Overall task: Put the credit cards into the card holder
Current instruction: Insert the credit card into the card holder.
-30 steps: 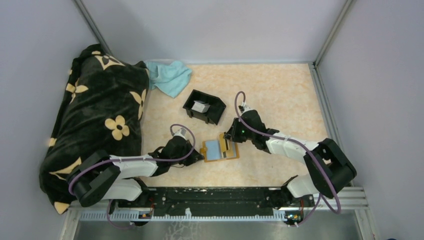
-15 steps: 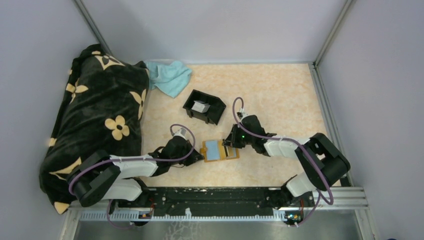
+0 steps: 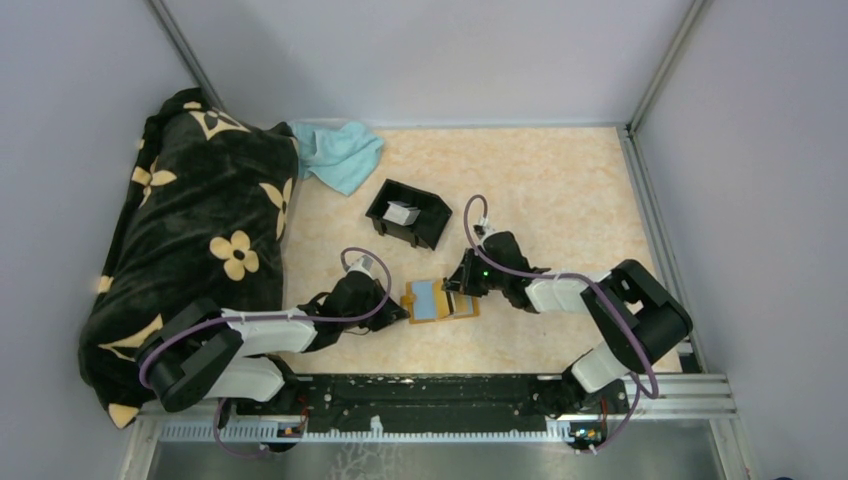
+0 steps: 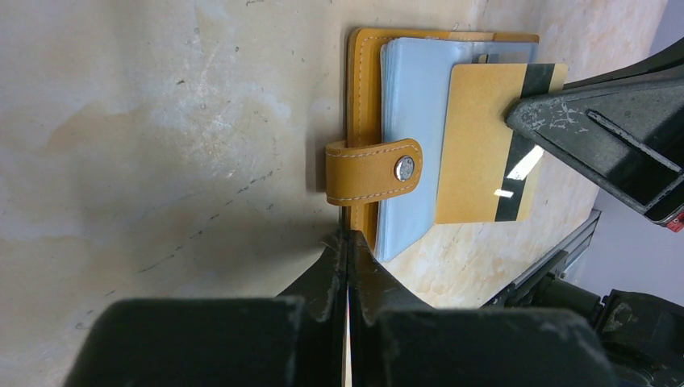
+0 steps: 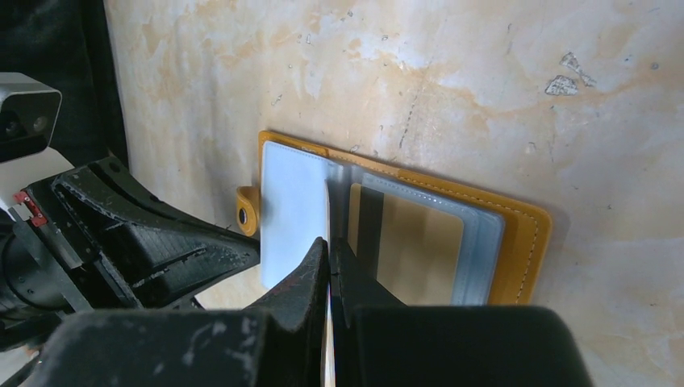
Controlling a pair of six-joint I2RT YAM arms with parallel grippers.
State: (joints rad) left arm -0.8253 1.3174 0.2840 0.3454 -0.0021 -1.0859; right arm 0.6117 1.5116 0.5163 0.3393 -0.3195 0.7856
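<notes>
Right tool advanced, pinching gold card.

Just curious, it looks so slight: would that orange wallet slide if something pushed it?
Probably: the card holder lies flat and thin on a smooth table, so it likely slides easily; the shut left gripper at its edge seems to brace it. Its clear sleeves look floppy and may buckle under the card.

White shells and black joints make up the left arm and right arm, a purple cable looping along each. The left tool and right tool are scuffed matte-black wedges; a green light glows near the right one.
</notes>
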